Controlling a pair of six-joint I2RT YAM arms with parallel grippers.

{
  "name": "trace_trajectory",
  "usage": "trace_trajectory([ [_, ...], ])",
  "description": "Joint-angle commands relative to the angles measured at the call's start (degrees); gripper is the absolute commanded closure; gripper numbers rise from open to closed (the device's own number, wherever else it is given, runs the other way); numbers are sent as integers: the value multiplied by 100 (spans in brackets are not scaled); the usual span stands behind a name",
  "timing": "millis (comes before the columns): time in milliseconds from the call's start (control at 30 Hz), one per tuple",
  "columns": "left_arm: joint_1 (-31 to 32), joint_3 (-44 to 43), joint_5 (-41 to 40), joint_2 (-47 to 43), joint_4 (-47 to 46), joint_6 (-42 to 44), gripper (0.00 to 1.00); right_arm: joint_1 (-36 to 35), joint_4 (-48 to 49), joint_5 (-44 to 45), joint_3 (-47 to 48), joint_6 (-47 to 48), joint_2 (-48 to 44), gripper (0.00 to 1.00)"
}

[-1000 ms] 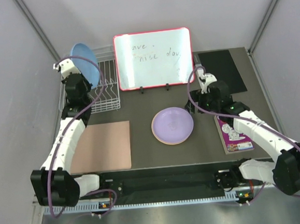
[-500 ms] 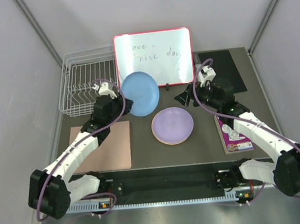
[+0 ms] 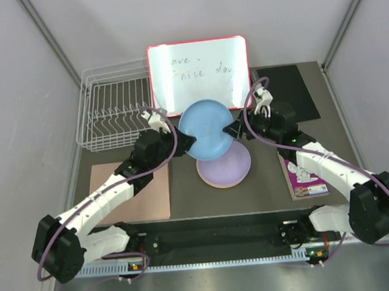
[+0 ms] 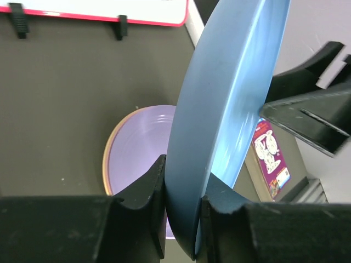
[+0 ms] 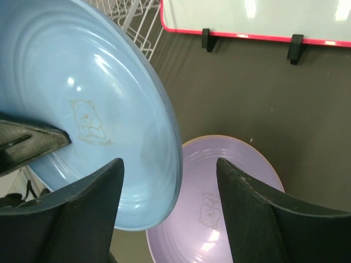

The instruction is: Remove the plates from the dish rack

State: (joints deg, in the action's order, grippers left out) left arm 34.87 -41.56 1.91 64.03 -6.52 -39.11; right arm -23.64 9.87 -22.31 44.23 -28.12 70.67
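Blue plate [image 3: 207,129] swung right over lavender plate [image 3: 227,173], left gripper [image 3: 184,143] pinching its rim; right gripper [image 3: 232,130], jaws wide, should straddle the rim squarely before closing.

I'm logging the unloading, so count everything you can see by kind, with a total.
Plates: 3 showing: light blue plate, lavender plate, orange-yellow rim under it; any others are hidden
Dish rack: 1
Whiteboard: 1
Mats: 2: tan mat, black mat
Booklet: 1
Total: 8
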Motion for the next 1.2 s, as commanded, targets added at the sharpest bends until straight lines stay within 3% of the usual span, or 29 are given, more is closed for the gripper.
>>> trace_trajectory([
  [0, 99, -36, 221, -13, -710, -53, 100, -88, 358, -107, -28, 26, 139, 48],
  [67, 108, -1, 196, -57, -675, -61, 100, -80, 358, -11, -124, 17, 70, 68],
  [100, 107, 25, 143, -101, -675, -44, 100, -80, 367, 59, -177, -9, 8, 99],
  [333, 107, 183, -68, -330, -710, 132, 99, -80, 42, 472, -397, 280, -712, 100],
  [367, 107, 183, -68, -304, -701, 176, 94, -80, -115, 560, -406, 289, -791, 100],
  [400, 107, 166, -51, -286, -675, 202, 84, -80, -230, 639, -415, 289, -853, 100],
  [433, 107, 122, -77, -260, -631, 255, 51, -80, -370, 831, -398, 298, -958, 100],
  [533, 116, 78, -495, -259, -289, 456, 8, -71, -968, 1192, -327, 412, -1047, 100],
  [567, 108, 78, -638, -294, -114, 535, 1, -71, -1422, 1280, -292, 439, -1047, 100],
  [867, 116, 552, -2677, -927, 626, 1749, 1, -44, -2252, 1326, -160, 667, -511, 100],
  [1167, 116, 1036, -3144, -1226, 951, 1995, 1, -44, -2138, 1193, -72, 711, -80, 100],
])
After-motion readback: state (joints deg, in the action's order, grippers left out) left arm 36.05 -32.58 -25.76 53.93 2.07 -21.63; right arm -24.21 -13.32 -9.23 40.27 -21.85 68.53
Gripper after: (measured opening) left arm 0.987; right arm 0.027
